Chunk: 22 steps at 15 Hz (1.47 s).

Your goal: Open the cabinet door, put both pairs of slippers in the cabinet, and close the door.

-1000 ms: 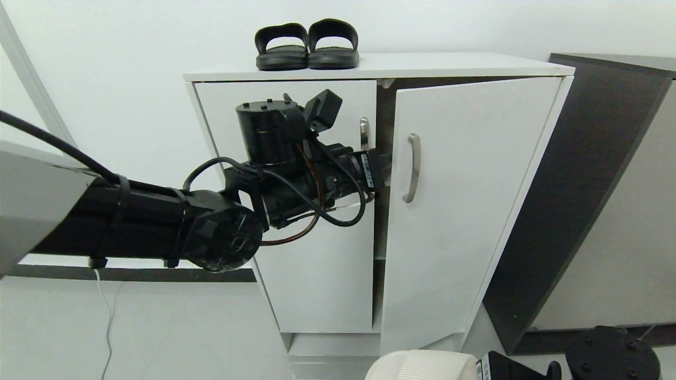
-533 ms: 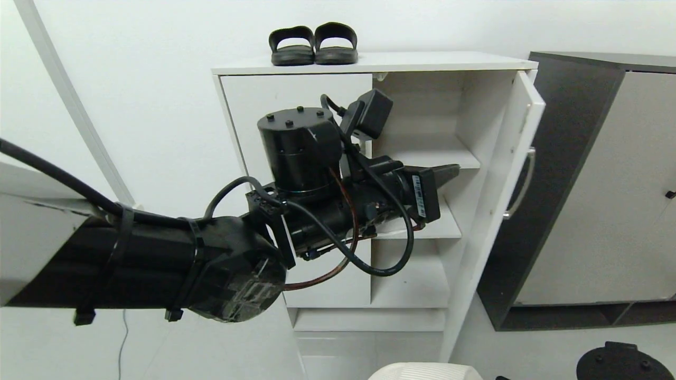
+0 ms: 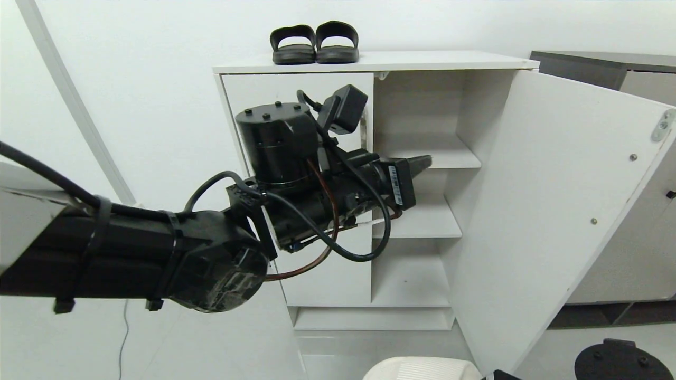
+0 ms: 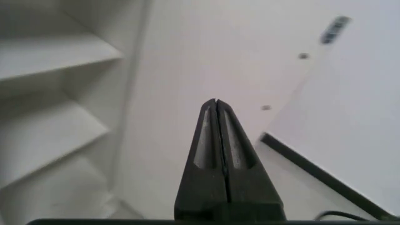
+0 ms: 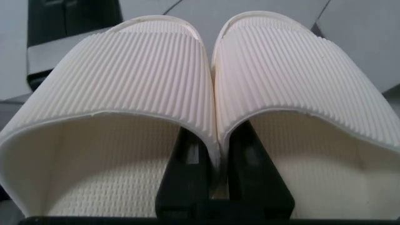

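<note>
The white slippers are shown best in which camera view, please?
The right wrist view: the white slippers sit side by side, strap ribs plain, the right claw pinching their inner edges. The head view catches a ribbed sliver at its bottom edge; the left wrist view faces the cabinet shelves.

The cabinet point(image 3: 422, 60) and its door point(image 3: 544, 211) look like smooth matt white laminated board, the door dotted with small shiny metal fittings point(image 3: 660, 126). The black slippers point(image 3: 315, 43) seem matt rubber; the cream slippers point(image 5: 137, 75) are foam-like, ribbed on the straps and pebbled inside. The left tool point(image 4: 215, 106) is matt black plastic
</note>
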### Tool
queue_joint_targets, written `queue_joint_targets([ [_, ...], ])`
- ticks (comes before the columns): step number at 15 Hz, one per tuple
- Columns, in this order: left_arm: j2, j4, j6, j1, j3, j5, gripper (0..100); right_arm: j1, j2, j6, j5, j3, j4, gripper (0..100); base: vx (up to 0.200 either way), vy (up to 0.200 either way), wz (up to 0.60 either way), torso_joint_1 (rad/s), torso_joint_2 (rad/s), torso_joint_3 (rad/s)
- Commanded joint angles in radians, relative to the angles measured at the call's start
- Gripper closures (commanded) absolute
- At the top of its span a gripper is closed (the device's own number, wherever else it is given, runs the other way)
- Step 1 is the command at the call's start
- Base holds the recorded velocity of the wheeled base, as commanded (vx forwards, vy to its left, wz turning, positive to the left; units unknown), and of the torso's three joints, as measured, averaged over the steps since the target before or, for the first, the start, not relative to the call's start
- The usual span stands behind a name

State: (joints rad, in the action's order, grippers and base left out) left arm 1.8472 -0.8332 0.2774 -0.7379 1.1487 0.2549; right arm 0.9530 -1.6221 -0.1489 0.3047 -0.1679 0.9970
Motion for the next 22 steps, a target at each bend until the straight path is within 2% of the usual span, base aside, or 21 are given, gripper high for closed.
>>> queue_joint_targets([
  [1,-0.083,0.006,-0.041,0.064,-0.067,-0.052,100,-0.072,-0.05,0.003,-0.024,-0.053,0.008,100,0.0,0.0,0.0,0.0,0.0,0.0],
  [2,-0.148,0.016,-0.049,0.101,-0.118,-0.095,100,-0.108,-0.088,0.034,-0.085,-0.11,0.008,100,0.0,0.0,0.0,0.0,0.0,0.0],
  [4,-0.303,0.048,-0.052,0.155,-0.227,-0.183,100,-0.114,-0.15,0.18,-0.314,-0.237,0.006,100,0.0,0.0,0.0,0.0,0.0,0.0],
  [6,-0.468,0.117,-0.07,0.193,-0.33,-0.259,100,-0.131,-0.208,0.218,-0.469,-0.331,0.005,100,0.0,0.0,0.0,0.0,0.0,0.0],
  [7,-0.602,0.197,-0.095,0.226,-0.4,-0.327,100,-0.148,-0.24,0.219,-0.555,-0.383,0.005,100,0.0,0.0,0.0,0.0,0.0,0.0],
  [8,-0.658,0.232,-0.106,0.241,-0.423,-0.355,100,-0.152,-0.252,0.223,-0.59,-0.404,0.005,100,0.0,0.0,0.0,0.0,0.0,0.0],
  [10,-0.919,0.414,-0.116,0.316,-0.509,-0.477,100,-0.174,-0.309,0.233,-0.771,-0.493,0.008,100,0.0,0.0,0.0,0.0,0.0,0.0],
  [11,-1.025,0.52,-0.123,0.338,-0.521,-0.529,100,-0.181,-0.318,0.25,-0.811,-0.521,0.006,100,0.0,0.0,0.0,0.0,0.0,0.0],
  [12,-1.119,0.629,-0.123,0.394,-0.529,-0.568,100,-0.189,-0.321,0.255,-0.822,-0.535,0.005,100,0.0,0.0,0.0,0.0,0.0,0.0],
  [13,-1.174,0.694,-0.123,0.437,-0.535,-0.577,100,-0.194,-0.321,0.256,-0.831,-0.536,0.003,100,0.0,0.0,0.0,0.0,0.0,0.0],
  [14,-1.266,0.781,-0.123,0.505,-0.552,-0.592,100,-0.194,-0.328,0.255,-0.854,-0.539,0.002,100,0.0,0.0,0.0,0.0,0.0,0.0],
  [15,-1.349,0.829,-0.149,0.572,-0.592,-0.62,100,-0.194,-0.334,0.255,-0.872,-0.542,0.003,100,0.0,0.0,0.0,0.0,0.0,0.0],
  [16,-1.418,0.839,-0.19,0.623,-0.644,-0.637,100,-0.194,-0.334,0.255,-0.877,-0.542,0.003,100,0.0,0.0,0.0,0.0,0.0,0.0],
  [17,-1.491,0.838,-0.207,0.686,-0.716,-0.635,100,-0.194,-0.334,0.255,-0.878,-0.541,0.003,100,0.0,0.0,0.0,0.0,0.0,0.0],
  [18,-1.562,0.839,-0.21,0.736,-0.793,-0.631,100,-0.194,-0.332,0.255,-0.878,-0.538,0.005,100,0.0,0.0,0.0,0.0,0.0,0.0],
  [20,-1.697,0.841,-0.23,0.762,-0.934,-0.631,100,-0.194,-0.332,0.255,-0.878,-0.538,0.005,100,0.0,0.0,0.0,0.0,0.0,0.0],
  [22,-1.801,0.847,-0.253,0.761,-1.055,-0.612,100,-0.194,-0.334,0.255,-0.878,-0.538,0.005,100,0.0,0.0,0.0,0.0,0.0,0.0],
])
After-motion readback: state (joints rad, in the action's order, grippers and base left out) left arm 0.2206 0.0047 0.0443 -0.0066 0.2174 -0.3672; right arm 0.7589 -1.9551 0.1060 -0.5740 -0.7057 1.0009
